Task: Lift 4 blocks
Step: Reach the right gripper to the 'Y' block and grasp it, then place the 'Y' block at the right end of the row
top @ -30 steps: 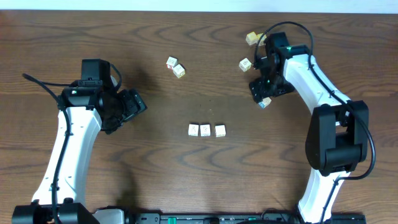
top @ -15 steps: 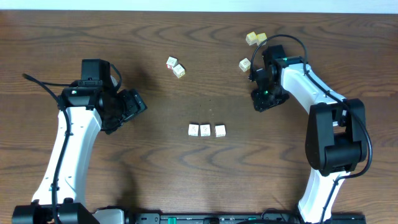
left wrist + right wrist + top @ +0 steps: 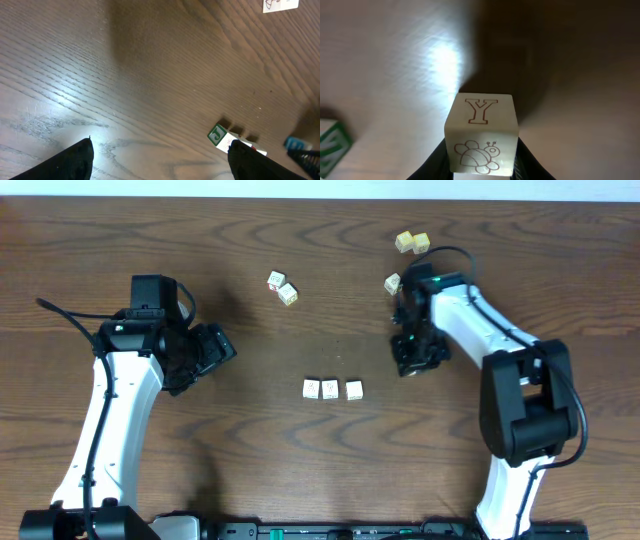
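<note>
One block (image 3: 481,131) being gripped, three blocks (image 3: 331,389) sitting in a row.
The right gripper (image 3: 408,358) is clamping that Y-lettered block; the left gripper (image 3: 218,346) is hanging spread wide, empty.

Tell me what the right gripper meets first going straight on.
Likely the bare table: the right gripper, shut on the Y block, points at wood; the green-lettered block lies aside. Depth unclear.
</note>
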Robot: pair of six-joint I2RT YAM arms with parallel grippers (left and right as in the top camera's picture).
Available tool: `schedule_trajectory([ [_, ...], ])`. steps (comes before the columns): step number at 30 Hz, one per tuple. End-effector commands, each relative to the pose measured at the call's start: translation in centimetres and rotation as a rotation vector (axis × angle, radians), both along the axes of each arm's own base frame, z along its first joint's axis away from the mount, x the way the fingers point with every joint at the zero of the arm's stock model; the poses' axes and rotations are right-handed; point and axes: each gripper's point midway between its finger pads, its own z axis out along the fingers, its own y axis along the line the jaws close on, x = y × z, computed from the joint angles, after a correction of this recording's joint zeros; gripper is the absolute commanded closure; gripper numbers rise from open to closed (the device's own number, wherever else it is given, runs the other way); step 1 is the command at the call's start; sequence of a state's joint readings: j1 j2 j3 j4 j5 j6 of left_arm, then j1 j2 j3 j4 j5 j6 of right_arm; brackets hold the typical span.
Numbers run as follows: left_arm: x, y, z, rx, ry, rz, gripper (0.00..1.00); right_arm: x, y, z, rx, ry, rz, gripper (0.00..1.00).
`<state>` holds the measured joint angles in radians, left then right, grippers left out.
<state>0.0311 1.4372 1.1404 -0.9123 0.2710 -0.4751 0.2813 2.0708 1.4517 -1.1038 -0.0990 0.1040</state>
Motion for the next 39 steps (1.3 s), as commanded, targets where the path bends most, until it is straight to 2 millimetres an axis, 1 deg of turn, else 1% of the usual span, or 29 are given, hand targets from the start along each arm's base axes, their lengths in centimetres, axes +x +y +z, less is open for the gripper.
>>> schedule_trajectory([
  [1, -0.2, 0.1, -0.1, 0.002, 0.007, 0.004, 0.14, -2.2, 2.6, 0.2, -0.027, 0.059, -0.093, 0.8],
  [4, -0.2, 0.1, -0.1, 0.002, 0.007, 0.004, 0.14, -3.4, 4.0, 0.3, -0.051, 0.081, -0.102, 0.77],
  [7, -0.2, 0.1, -0.1, 0.002, 0.007, 0.005, 0.14, -4.1, 5.1, 0.3, -0.065, 0.081, -0.115, 0.75],
  [13, -0.2, 0.1, -0.1, 0.002, 0.007, 0.004, 0.14, -4.8, 6.7, 0.3, -0.073, 0.075, -0.107, 0.74],
  [15, -0.2, 0.1, -0.1, 0.002, 0.007, 0.004, 0.14, -4.9, 7.0, 0.2, -0.072, 0.071, -0.098, 0.71],
  [20, -0.2, 0.1, -0.1, 0.002, 0.007, 0.004, 0.14, -5.1, 7.0, 0.3, -0.072, 0.08, -0.097, 0.69],
  [24, -0.2, 0.1, -0.1, 0.002, 0.007, 0.004, 0.14, -5.5, 7.6, 0.4, -0.039, 0.105, -0.102, 0.59],
  [30, -0.2, 0.1, -0.1, 0.002, 0.007, 0.004, 0.14, -5.8, 8.0, 0.6, -0.017, 0.124, -0.107, 0.49],
  [34, -0.2, 0.1, -0.1, 0.002, 0.007, 0.005, 0.14, -5.5, 7.1, 1.6, -0.034, 0.137, -0.113, 0.47],
  [39, -0.2, 0.1, -0.1, 0.002, 0.007, 0.004, 0.14, -4.0, 6.1, 4.4, -0.022, 0.136, -0.107, 0.46],
])
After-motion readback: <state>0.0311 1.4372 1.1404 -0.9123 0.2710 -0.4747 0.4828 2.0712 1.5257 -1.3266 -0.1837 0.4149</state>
